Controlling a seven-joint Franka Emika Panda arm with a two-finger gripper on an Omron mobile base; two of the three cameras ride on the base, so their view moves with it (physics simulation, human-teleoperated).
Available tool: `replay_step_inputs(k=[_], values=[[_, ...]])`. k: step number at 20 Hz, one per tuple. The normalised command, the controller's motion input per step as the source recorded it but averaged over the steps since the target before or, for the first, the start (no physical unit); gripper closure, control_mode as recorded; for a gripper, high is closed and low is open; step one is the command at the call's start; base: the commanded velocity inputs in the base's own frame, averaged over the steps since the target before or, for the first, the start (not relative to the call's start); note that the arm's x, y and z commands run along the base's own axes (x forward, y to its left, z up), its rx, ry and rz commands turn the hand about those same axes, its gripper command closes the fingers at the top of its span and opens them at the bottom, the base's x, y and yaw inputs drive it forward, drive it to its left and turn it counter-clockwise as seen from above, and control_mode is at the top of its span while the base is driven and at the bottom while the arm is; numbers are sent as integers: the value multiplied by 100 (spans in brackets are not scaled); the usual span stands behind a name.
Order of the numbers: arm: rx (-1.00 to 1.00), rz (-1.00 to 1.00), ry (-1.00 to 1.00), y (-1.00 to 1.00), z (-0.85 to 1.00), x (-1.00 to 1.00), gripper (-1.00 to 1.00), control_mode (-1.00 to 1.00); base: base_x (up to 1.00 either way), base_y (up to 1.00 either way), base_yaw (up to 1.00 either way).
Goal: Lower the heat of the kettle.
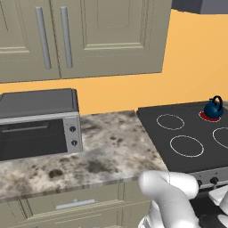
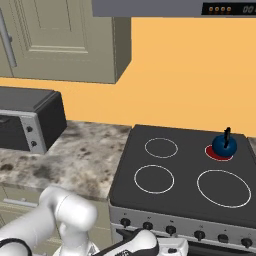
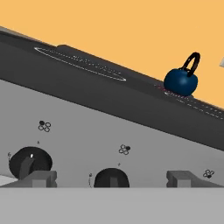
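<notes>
Facing the stove front panel (image 3: 109,135), pincer (image 3: 111,177) jaws wide, empty. Kettle (image 3: 180,80) sits well beyond and up-right on the glowing red burner (image 2: 218,153) (leave it there). Grab the knob (image 3: 111,178) between the fingertips instead: rigid, smooth, likely slippery; pinch its raised ridge.

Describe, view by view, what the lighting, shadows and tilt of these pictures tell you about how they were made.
Left base view: flat even light, the kettle throws no clear shadow on the stove. Right base view: only a red glow under it, everything equally sharp. Hand view: horizon tilted, a small highlight on the kettle, the knobs crisp past the open gripper.
</notes>
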Motion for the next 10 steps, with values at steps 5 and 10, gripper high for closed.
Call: replay_step_inputs(k=[5, 10], values=[[0, 0, 0, 0, -9, 10, -100, -100, 0, 0, 0], [0, 0, 0, 0, -2, 6, -100, -100, 0, 0, 0]])
